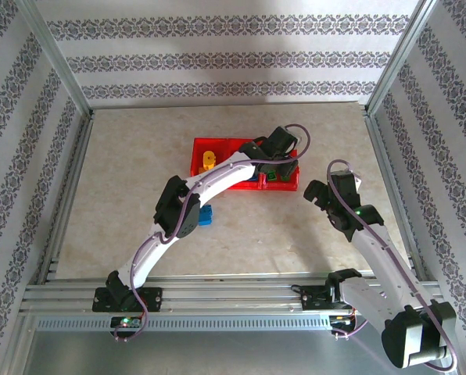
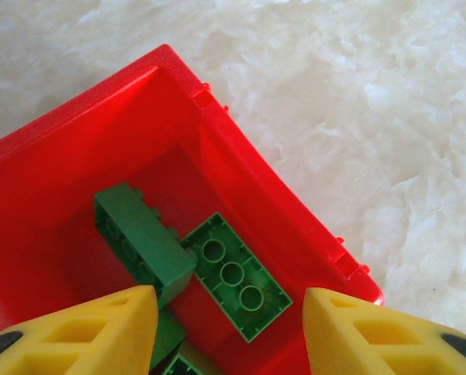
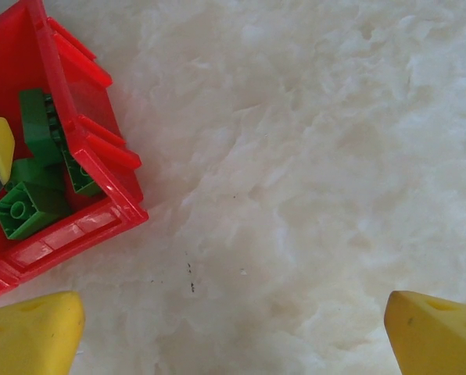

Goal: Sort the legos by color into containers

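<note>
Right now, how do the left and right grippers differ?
The left gripper hangs over the red tray's end compartment; the right gripper hangs over the table beside it. Under the left gripper lie green legos, under the right gripper none. Both are open, holding nothing.

Both arms pair white rounded shells (image 1: 217, 178) with black joint housings (image 1: 178, 209); a lilac cable (image 1: 153, 251) trails each. Their wedge-shaped yellow plastic fingers (image 2: 84, 332) show hollow pockets.
</note>
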`<state>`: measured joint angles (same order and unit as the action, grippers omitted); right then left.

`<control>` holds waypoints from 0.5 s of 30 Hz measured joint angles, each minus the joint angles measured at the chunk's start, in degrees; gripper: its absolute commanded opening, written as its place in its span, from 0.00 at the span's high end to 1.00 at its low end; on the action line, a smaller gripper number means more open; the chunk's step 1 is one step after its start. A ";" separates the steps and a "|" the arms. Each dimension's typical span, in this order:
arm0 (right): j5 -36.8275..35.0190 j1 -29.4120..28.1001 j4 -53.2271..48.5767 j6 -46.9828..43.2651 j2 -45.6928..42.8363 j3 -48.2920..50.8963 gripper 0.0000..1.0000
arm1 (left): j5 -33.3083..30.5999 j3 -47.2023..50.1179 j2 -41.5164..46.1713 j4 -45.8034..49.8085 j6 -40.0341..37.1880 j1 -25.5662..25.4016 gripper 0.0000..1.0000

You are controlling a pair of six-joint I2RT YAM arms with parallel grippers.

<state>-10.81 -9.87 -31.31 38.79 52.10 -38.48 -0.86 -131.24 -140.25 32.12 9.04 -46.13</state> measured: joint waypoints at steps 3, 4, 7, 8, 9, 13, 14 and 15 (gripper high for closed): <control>0.70 -0.02 0.00 -0.11 0.00 0.00 0.02 | -1.27 2.78 3.41 -0.02 0.35 -0.02 0.44; 0.83 -0.15 0.02 -0.13 0.00 0.00 0.02 | -1.70 4.61 5.51 -0.13 0.44 0.00 0.43; 1.25 -0.92 0.04 -0.11 0.00 0.00 0.02 | -3.28 11.82 12.92 -2.32 0.94 0.00 0.38; 1.31 -1.31 0.07 -0.11 0.00 0.00 0.02 | -3.85 14.60 15.72 -3.58 1.29 0.00 0.36; 1.44 -1.79 0.13 -0.11 0.02 0.00 0.02 | -4.35 17.25 18.32 -4.94 1.62 0.00 0.33; 1.42 -4.74 0.52 -0.04 0.72 -0.20 0.02 | -6.82 28.63 28.50 -10.58 3.48 0.28 0.21; 1.40 -5.81 0.68 0.07 1.29 -0.46 0.02 | -7.39 31.45 30.75 -11.87 4.04 0.48 0.17; 1.27 -6.84 0.70 0.09 1.88 -0.83 0.02 | -7.85 34.14 32.68 -13.16 4.74 0.79 0.14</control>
<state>-9.54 -16.71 -30.61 38.87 53.98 -39.31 -8.71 -97.10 -107.57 18.96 13.78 -45.34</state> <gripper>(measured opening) 0.983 0.806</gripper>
